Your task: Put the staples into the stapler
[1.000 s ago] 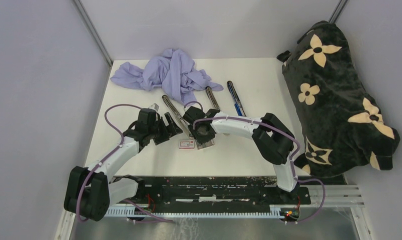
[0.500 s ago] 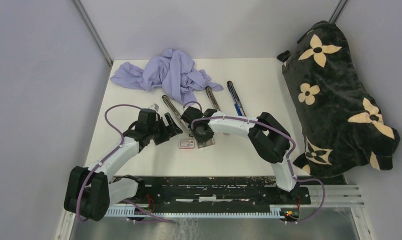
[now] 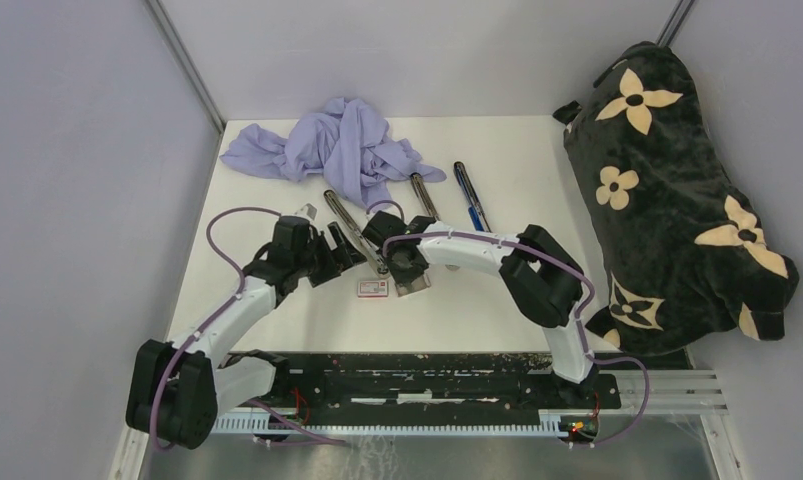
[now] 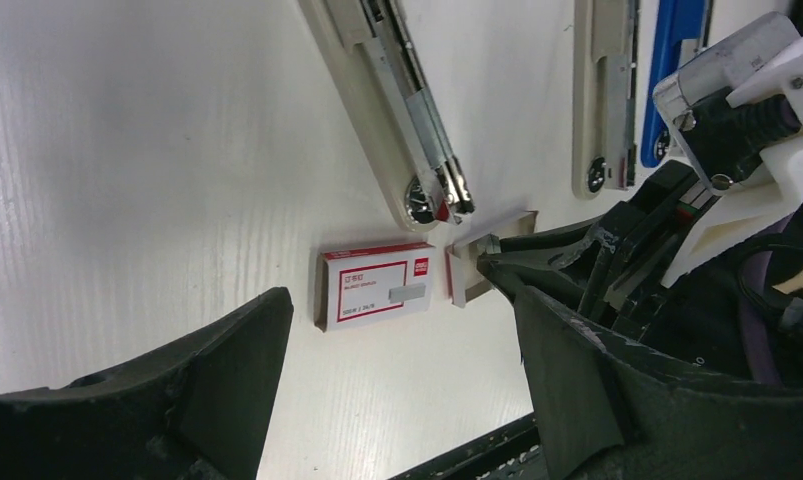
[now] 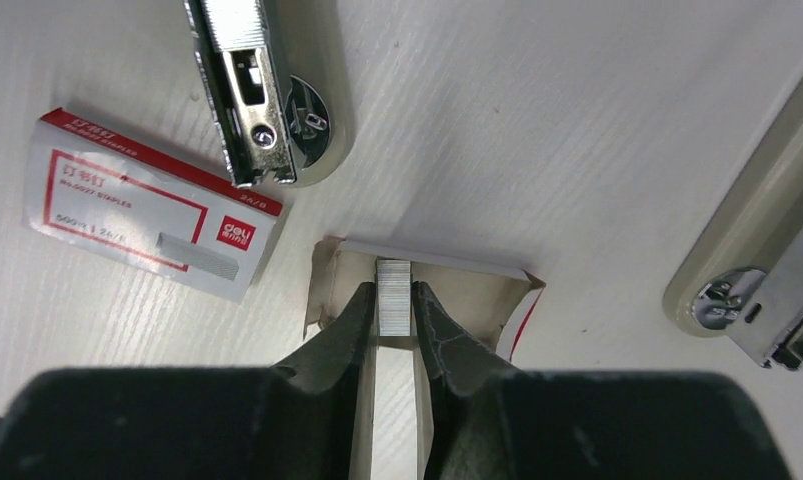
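My right gripper (image 5: pixel 394 300) pinches the staples (image 5: pixel 394 272) in their tray (image 5: pixel 462 292) (for lifting out); left gripper (image 4: pixel 387 335) gapes, empty.

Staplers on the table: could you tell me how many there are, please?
3. The left stapler lies just beyond the red-and-white box, the middle stapler at the edge of the purple cloth, the blue stapler right of it. The cloth may hide more.

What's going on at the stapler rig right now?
The right gripper pinches a staple strip that sits in its cardboard tray on the table. The left gripper hovers open near the red-and-white box. An opened stapler lies just beyond, with nothing carried to it yet.
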Robot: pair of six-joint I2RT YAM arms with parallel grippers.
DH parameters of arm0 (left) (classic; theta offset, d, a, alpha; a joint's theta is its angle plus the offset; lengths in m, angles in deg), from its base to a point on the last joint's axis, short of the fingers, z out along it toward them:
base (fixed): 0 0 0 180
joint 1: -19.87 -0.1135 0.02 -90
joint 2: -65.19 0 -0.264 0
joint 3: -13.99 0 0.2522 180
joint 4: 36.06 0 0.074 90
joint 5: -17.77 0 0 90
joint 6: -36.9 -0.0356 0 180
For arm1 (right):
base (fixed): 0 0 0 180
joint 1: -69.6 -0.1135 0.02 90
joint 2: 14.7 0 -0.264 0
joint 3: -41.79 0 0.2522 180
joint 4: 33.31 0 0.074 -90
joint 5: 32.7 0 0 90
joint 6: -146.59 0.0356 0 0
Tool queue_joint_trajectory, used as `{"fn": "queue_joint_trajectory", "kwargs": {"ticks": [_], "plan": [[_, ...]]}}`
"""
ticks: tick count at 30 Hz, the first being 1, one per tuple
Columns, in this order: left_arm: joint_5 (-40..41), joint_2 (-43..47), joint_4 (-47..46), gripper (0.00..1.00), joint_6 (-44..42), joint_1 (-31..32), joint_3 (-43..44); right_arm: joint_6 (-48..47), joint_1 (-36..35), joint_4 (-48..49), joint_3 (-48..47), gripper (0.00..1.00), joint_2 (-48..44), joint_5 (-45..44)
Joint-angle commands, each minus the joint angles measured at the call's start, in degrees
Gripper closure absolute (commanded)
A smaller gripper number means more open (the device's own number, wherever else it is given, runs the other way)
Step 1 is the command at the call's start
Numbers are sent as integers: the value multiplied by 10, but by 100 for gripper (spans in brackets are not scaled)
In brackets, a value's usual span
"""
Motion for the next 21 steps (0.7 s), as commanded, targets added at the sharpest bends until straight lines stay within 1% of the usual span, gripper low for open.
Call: {"fn": "queue_joint_trajectory", "kwargs": {"ticks": [1, 9, 16, 21], "plan": [[-17, 38, -46, 11, 22, 2, 6, -13, 5, 4, -3, 81, -80, -14], [-46, 76, -100, 11, 29, 1, 19, -44, 42, 56, 36, 81, -194, 36], [-105, 87, -188, 11, 46, 1, 33, -52, 94, 142, 80, 81, -292, 121], [-156, 87, -274, 11, 69, 2, 35, -41, 127, 208, 108, 81, -349, 173]]}}
